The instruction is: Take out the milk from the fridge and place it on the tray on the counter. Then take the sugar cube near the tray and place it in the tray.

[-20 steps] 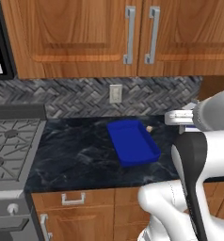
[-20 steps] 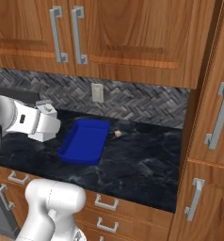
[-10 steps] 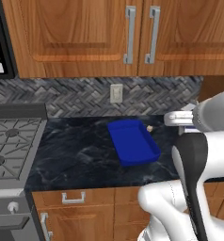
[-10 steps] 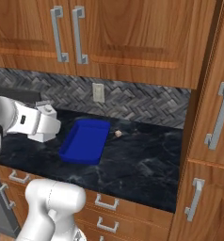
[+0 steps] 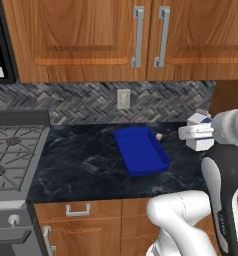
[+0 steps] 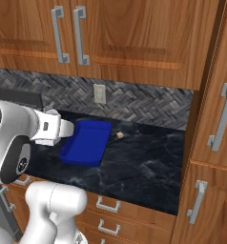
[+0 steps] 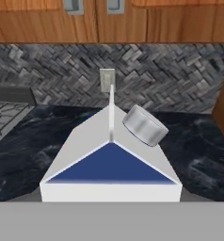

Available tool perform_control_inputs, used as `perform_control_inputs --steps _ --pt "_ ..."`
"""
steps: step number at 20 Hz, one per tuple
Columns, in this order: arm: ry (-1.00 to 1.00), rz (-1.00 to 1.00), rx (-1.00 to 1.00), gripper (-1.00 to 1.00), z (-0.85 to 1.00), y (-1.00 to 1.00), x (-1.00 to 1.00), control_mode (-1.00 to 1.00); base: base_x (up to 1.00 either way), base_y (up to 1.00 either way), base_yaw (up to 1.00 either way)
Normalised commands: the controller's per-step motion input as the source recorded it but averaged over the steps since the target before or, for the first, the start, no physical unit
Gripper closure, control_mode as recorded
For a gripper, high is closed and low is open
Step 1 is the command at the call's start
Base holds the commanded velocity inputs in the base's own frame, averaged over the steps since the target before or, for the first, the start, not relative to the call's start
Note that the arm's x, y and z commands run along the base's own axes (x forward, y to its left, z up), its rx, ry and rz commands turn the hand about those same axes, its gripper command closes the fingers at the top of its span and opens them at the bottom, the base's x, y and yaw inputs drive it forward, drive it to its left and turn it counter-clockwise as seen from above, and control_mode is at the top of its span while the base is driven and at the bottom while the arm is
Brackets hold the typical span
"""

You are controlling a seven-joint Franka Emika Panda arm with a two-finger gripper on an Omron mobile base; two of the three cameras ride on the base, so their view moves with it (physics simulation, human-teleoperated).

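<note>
Now the end effector [image 5: 193,134] holds the milk [image 7: 111,160] over the counter [image 5: 81,160], and next it must set it down in the tray [image 5: 141,152].

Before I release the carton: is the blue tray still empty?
Empty. The tray shows bare blue floor in both base views; the sugar cube lies beside it on the counter.

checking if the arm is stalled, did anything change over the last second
The arm visibly moved. The gripper holds the milk at a slightly different spot above the counter, to the right of the tray; the tray and the sugar cube at its far right corner lie as before, and the base views have not shifted.
</note>
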Motion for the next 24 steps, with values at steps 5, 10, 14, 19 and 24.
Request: perform_control_inputs --steps 5,10,14,19,24 --pt "-0.04 0.3 0.03 1.0 -0.41 -0.06 0.66 -1.0 0.0 0.0 0.0" --pt "-0.12 0.32 0.01 1.0 -0.65 0.0 0.35 -1.0 0.0 0.0 0.0" --pt "-0.18 0.32 0.09 1.0 -0.46 -0.02 0.49 -1.0 0.0 0.0 0.0" --pt "-0.07 0.2 0.04 1.0 -0.17 0.0 0.52 -1.0 0.0 0.0 0.0" --pt "-0.05 0.07 0.0 1.0 -0.21 0.07 0.45 -1.0 0.0 0.0 0.0"
